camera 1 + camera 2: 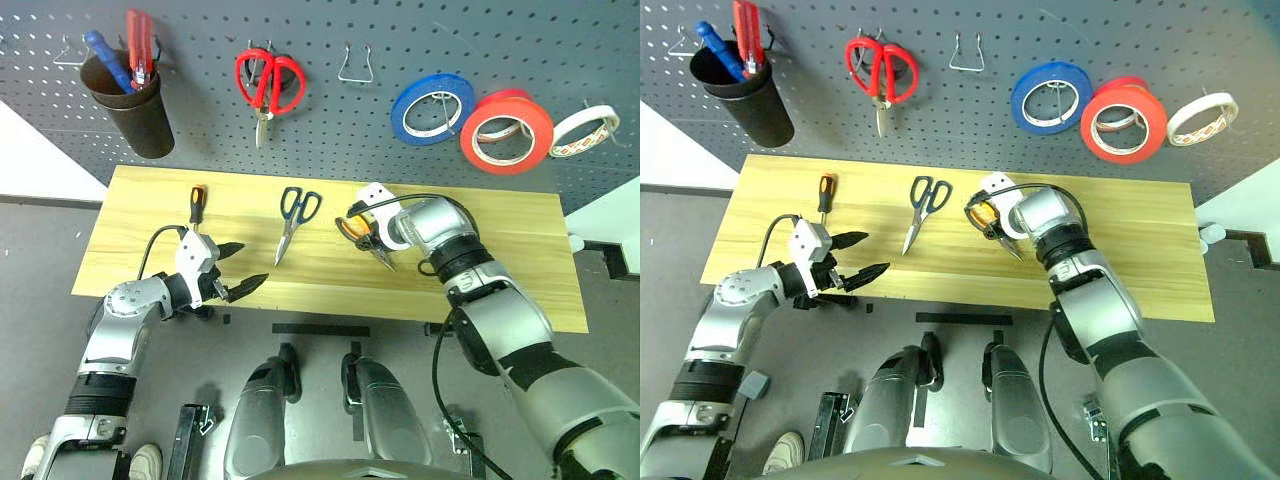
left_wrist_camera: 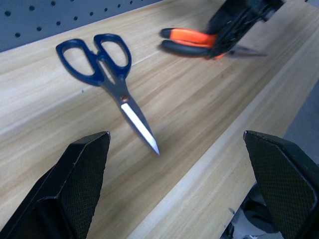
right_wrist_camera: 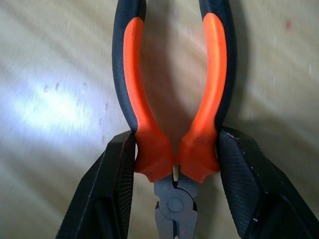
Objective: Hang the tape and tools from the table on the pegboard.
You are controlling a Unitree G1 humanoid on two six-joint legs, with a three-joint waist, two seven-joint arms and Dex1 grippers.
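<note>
My right gripper [image 3: 175, 149] is shut on the orange-and-black pliers [image 3: 142, 104], its fingers [image 3: 117, 169] pressed on both handles just by the pivot. This is at the middle of the wooden table [image 1: 500, 250]. Whether the pliers are off the wood I cannot tell. The dark-handled scissors [image 1: 296, 220] lie to the left of them, tips toward the front edge. Further left lies the small orange-and-black screwdriver [image 1: 197, 207]. My left gripper [image 1: 237, 268] hovers open over the front edge, empty, below the screwdriver. The orange-red tape [image 1: 507, 131] hangs on the pegboard [image 1: 400, 40].
On the pegboard hang a dark cup [image 1: 128, 105] with blue and red handled screwdrivers, red scissors [image 1: 268, 85], an empty wire hook [image 1: 356, 65], a blue roll [image 1: 432, 108] and a thin red-rimmed roll [image 1: 585, 130]. The table's right end is bare wood.
</note>
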